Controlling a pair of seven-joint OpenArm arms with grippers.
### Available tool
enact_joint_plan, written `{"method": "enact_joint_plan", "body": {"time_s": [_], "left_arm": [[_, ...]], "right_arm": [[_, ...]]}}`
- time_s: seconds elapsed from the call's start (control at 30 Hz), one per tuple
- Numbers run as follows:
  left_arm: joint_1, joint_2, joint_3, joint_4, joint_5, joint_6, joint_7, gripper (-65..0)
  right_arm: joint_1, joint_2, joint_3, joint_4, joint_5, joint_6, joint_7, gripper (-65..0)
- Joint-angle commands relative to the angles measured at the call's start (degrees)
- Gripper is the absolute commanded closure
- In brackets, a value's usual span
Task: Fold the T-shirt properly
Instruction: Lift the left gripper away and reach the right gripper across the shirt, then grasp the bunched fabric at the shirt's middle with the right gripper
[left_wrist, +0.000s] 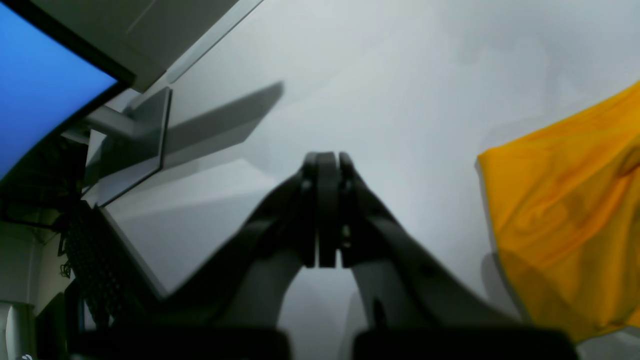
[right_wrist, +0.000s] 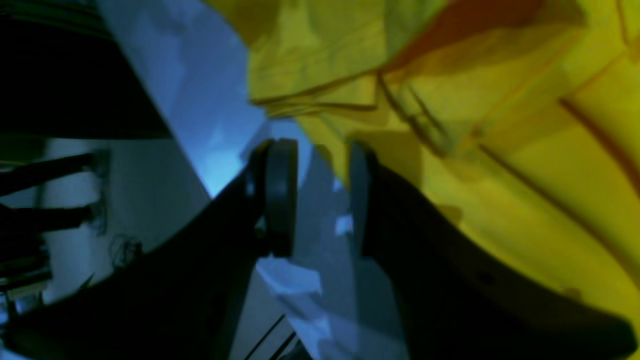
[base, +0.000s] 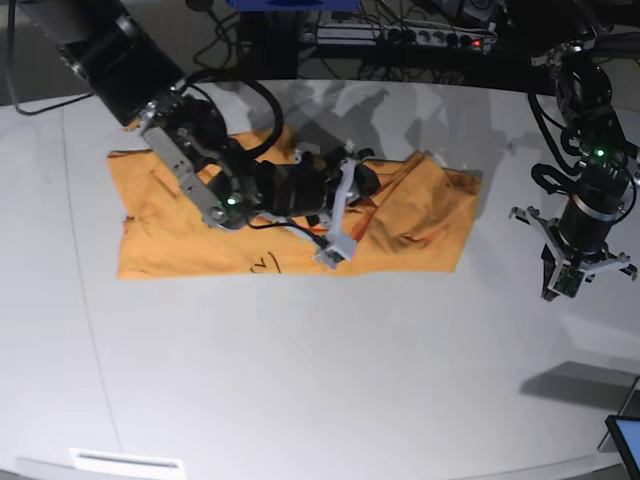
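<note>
Lying crumpled on white table (base: 300, 380), T-shirt (base: 420, 225), right claw (right_wrist: 315, 200) narrowly parted above it, left claw (left_wrist: 327, 210) closed, empty, apart.

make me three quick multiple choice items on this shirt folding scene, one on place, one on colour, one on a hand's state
1. Where is the left hand?
A. on the shirt
B. over bare table, off the shirt
C. under the shirt

2. What colour is the T-shirt?
A. orange-yellow
B. blue
C. white

3. How is the right hand?
A. shut tight
B. open, nothing between its fingers
C. out of view

Key: 1 B, the base view shows it over the table, apart from the shirt's edge. 2 A, seen in every view. 3 B, the right wrist view shows a gap with table behind it.
</note>
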Motion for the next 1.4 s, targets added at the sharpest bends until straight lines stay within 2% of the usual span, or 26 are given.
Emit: {"method": "enact_joint_plan", "body": {"time_s": [0.0, 0.17, 0.3, 0.5, 0.67, 0.97, 1.17, 1.37], "left_arm": [[-0.68, -0.89, -0.28, 0.83, 0.06, 0.58, -1.11, 0.0], [-0.50, -1.15, -0.45, 0.83, 0.06, 0.58, -1.11, 0.0], [0.47, -1.24, -0.89, 0.83, 0.14, 0.58, -1.29, 0.0], [0.47, -1.24, -0.89, 0.75, 0.14, 0.58, -1.29, 0.0], [0.29, -1.24, -0.54, 0.75, 0.14, 0.58, -1.29, 0.0], [0.47, -1.24, -0.36, 0.75, 0.14, 0.58, -1.29, 0.0], [0.47, -1.24, -0.36, 0.75, 0.14, 0.58, -1.29, 0.0], [0.47, -1.24, -0.36, 0.75, 0.14, 0.58, -1.29, 0.0]], "right_arm": [[1.12, -0.76, 0.24, 0.15, -0.68, 0.39, 0.73, -17.1], [1.12, -1.82, 0.33, -0.99, -4.37, 0.39, 0.73, -17.1], [1.64, -1.29, 0.50, -1.08, -4.37, 0.39, 0.64, -17.1], [1.64, 2.23, 0.94, -0.90, -4.20, 0.39, 0.99, -17.1], [1.47, 2.31, 6.22, -0.90, -4.11, 0.66, 0.64, -17.1], [2.61, 2.05, 6.66, -1.17, -3.93, 0.74, 0.55, -18.0], [3.23, 0.73, 6.66, -1.17, -3.93, 0.74, 0.64, -29.0], [3.40, -1.38, 6.48, -2.05, -4.11, 0.74, 0.64, -29.2]]}}
